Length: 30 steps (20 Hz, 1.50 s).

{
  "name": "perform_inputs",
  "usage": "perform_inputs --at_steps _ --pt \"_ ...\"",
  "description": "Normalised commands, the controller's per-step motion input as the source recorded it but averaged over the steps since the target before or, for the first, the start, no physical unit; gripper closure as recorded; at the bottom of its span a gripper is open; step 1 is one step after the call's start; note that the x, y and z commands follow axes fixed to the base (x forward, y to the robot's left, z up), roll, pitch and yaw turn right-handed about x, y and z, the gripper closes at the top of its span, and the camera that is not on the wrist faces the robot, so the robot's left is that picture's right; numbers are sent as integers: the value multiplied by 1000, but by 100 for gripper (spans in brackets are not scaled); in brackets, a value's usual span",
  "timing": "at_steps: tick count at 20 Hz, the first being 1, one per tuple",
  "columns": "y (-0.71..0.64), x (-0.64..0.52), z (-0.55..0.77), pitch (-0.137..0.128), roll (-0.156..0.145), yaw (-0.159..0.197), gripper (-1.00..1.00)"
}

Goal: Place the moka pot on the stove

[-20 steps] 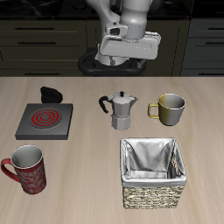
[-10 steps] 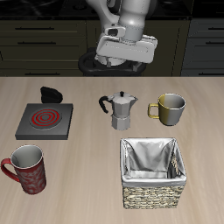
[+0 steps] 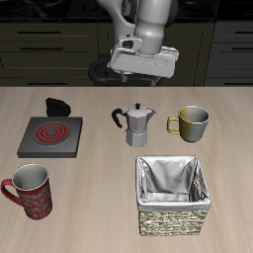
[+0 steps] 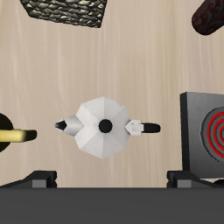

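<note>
The moka pot (image 3: 136, 123) stands upright mid-bench beside the stove (image 3: 50, 135), rigid, probably light and slick-sided metal, best pinched across its faceted body, while the end effector (image 3: 144, 65) hovers above, fingers apart and empty.

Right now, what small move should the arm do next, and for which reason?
Probably lower the pincer straight down toward the moka pot. The wrist view shows the pot's lid knob nearly centred below, with nothing held, while the exterior view shows the pincer high above the table. The stove comes only after a grasp.
</note>
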Motion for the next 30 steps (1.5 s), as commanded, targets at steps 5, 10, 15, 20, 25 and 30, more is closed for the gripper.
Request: perform_inputs --at_steps 5,10,15,20,25,30 --pt "22 118 -102 16 22 -14 -100" --pt "52 90 -177 37 10 -15 -100" --pt "95 -45 -128 -15 4 9 -100" --pt "-30 -79 -141 -1 5 0 -100" --pt "-25 -52 -67 -29 -7 18 -100" --pt "-165 90 -211 20 -11 -7 -100"
